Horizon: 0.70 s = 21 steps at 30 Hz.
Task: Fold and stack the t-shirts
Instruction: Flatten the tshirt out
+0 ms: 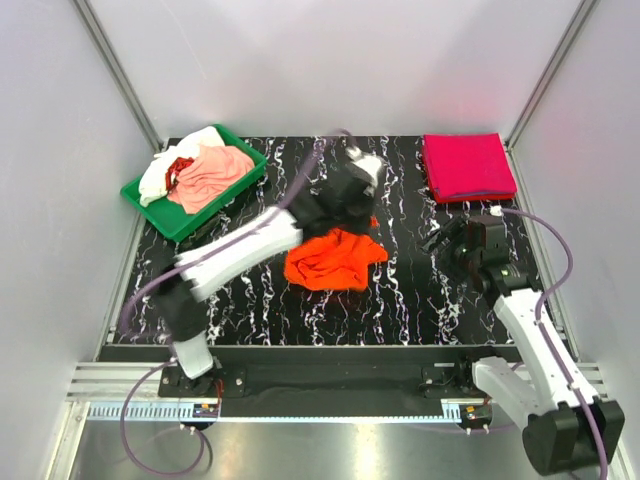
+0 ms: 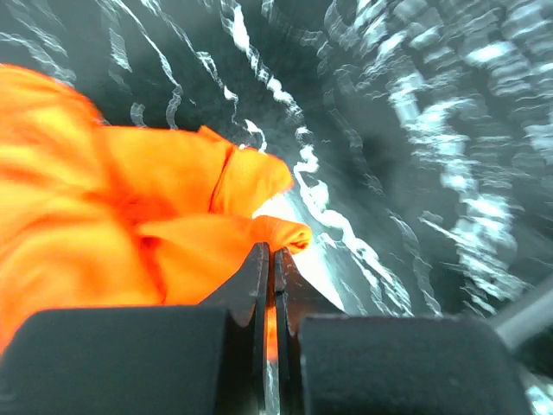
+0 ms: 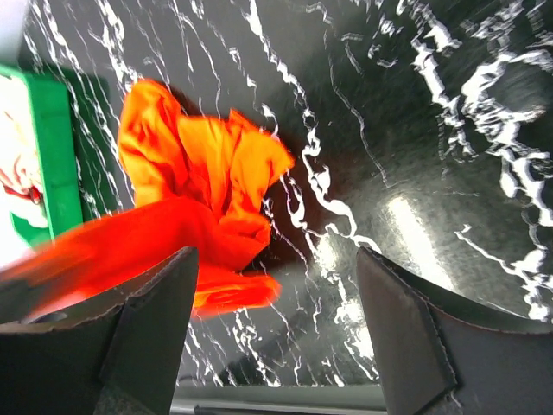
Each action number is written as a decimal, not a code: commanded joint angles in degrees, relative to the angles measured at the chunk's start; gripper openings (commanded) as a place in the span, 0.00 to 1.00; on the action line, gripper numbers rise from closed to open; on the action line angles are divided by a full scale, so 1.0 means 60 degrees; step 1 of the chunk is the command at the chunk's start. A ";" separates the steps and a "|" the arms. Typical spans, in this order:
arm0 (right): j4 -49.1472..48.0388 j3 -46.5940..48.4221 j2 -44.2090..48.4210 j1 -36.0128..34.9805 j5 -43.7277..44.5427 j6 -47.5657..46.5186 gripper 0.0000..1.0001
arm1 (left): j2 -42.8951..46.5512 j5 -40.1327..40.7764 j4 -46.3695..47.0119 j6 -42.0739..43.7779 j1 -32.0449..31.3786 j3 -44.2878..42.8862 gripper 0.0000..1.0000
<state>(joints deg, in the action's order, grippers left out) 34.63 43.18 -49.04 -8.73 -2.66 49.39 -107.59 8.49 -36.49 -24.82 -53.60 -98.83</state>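
A crumpled bright orange t-shirt (image 1: 333,259) lies at the middle of the black marbled table. My left gripper (image 1: 365,205) is above its far edge and is shut on a fold of the orange cloth (image 2: 173,233), pinched between the jaws (image 2: 273,259). My right gripper (image 1: 440,240) is open and empty, to the right of the orange shirt (image 3: 207,190), apart from it. A folded magenta-pink t-shirt (image 1: 467,166) lies flat at the back right. Pale pink (image 1: 210,172), white (image 1: 170,165) and red (image 1: 180,166) shirts sit bunched in the tray.
A green plastic tray (image 1: 160,208) stands at the back left corner; its rim also shows in the right wrist view (image 3: 54,156). White walls with metal posts enclose the table on three sides.
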 commanded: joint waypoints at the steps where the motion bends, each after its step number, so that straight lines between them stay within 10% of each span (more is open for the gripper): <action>1: -0.1185 -0.0106 -0.0700 -0.0039 -0.0919 -0.0013 0.81 | 0.2851 -0.0783 -0.0041 0.0006 0.0452 0.0940 0.00; 13: -0.2930 0.0156 -0.4450 -0.0916 -0.1302 0.0924 0.70 | 0.8786 0.0445 -0.1491 -0.0156 0.3117 0.5804 0.00; 21: -0.3121 0.1518 -0.6475 -0.1050 -0.1095 0.0836 0.65 | 0.9406 0.0299 -0.1711 -0.0068 0.3836 0.6422 0.00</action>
<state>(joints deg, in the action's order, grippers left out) 19.03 47.90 -86.61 -14.83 -9.96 53.78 -51.16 9.65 -47.86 -25.54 -31.18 -61.84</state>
